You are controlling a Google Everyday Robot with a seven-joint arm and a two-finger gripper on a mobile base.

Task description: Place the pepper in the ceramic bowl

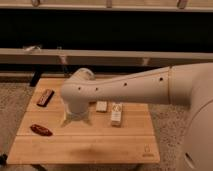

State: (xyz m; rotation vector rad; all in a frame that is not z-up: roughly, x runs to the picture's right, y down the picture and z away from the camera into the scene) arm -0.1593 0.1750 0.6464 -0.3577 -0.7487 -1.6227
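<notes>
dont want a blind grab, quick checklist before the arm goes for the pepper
1. Slim dark red pepper located: ok, it lies uncovered near the wooden table front corner.
2. Gripper free: ok, fingers apart, nothing between them.
3. Gripper over the pepper: not ok, it hangs at mid-table, apart from it.
4. Shallow orange-brown ceramic bowl ready: cannot tell, no bowl shows; the arm covers much of the table.
5. Dark flat bar clear of the pepper: ok.

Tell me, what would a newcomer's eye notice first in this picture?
The big white robot arm reaches in from the right above the light wooden table, with its gripper open near the table's middle. Next comes the slim dark red pepper, lying alone near the front left edge.
</notes>
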